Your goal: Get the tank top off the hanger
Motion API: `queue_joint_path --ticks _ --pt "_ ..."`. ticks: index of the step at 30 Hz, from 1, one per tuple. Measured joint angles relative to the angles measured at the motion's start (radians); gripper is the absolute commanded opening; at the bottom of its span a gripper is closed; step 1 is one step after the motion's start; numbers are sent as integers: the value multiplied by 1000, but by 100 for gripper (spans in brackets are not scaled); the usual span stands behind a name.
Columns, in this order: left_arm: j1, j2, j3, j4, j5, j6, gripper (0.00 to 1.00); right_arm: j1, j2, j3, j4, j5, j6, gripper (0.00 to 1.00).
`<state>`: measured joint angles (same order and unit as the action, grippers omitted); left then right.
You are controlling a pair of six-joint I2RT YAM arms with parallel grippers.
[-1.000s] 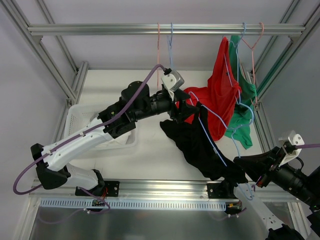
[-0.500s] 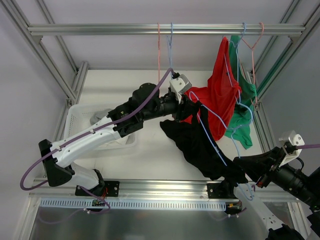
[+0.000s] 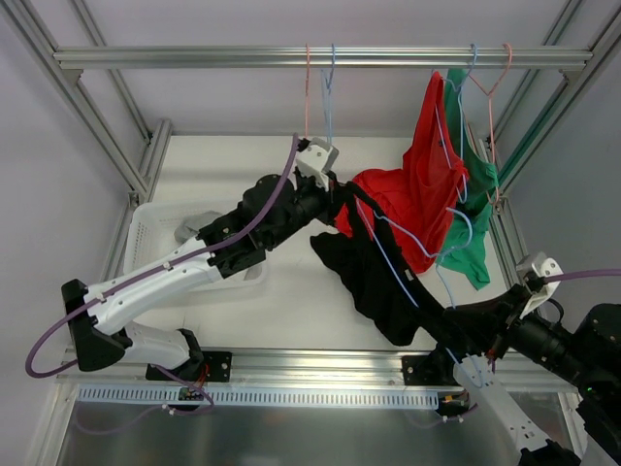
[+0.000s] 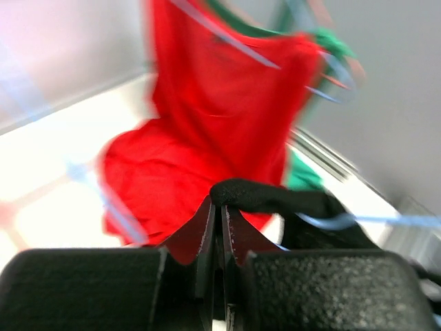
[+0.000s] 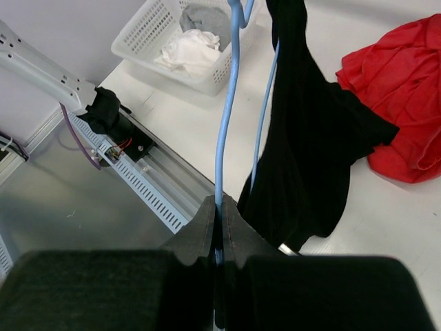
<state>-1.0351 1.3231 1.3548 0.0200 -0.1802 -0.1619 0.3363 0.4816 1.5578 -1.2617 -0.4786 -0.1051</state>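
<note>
Although the black tank top [image 3: 374,282] was stretched out between my two arms above the table [image 3: 281,320], it was not yet off the blue hanger [image 5: 226,131]. In the overhead view the wire ran along and through the cloth, and from the right wrist the garment hung draped over one arm of it. My left pincer [image 4: 219,207] was clamped shut on a black strap [image 4: 269,196] at the upper end of the top, and my right pincer [image 5: 219,207] was closed tight on the hanger's wire at the lower end. So both grasps were made, I judged, but the strap had yet to be drawn over the hanger's shoulder and the cloth slid free. Just beyond hung a red garment [image 3: 408,194] and a green garment [image 3: 471,248] from the rail [image 3: 194,56], and a white basket [image 5: 148,34] stood off to my left.
</note>
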Motion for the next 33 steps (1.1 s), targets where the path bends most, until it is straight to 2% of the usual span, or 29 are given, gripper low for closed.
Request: queue_joint_path --ticks 2,6,11,15,19,23,26,28,29,31,33 --pt "0 -34 -29 0 -121 -18 0 0 -13 -24 -6 -14 -9 0" --pt "1 -75 -47 0 -270 -45 0 0 -54 -27 5 -89 -23 0" --pt "2 -82 -52 -3 -293 -74 0 0 -105 -11 39 -169 -50 0" --pt "2 -87 -67 -17 -127 -75 0 0 -186 -83 175 -237 -61 0" --pt "3 -127 -103 -8 187 -73 0 0 -291 -229 421 -200 -5 0" --pt "-1 -204 -228 49 557 -70 0 0 -380 -487 868 -39 117 0" --pt "-31 -236 -371 106 787 -77 0 0 -352 -657 1226 55 198 0" --pt "-64 -222 -462 126 870 -87 0 0 -296 -747 1481 111 238 0" --pt "-80 -207 -501 127 883 -94 0 0 -269 -765 1554 130 247 0" --pt "-100 -182 -566 128 855 -119 0 0 -197 -741 1574 164 235 0" --pt "-105 -169 -616 109 772 -149 1 0 -130 -631 1427 180 207 0"
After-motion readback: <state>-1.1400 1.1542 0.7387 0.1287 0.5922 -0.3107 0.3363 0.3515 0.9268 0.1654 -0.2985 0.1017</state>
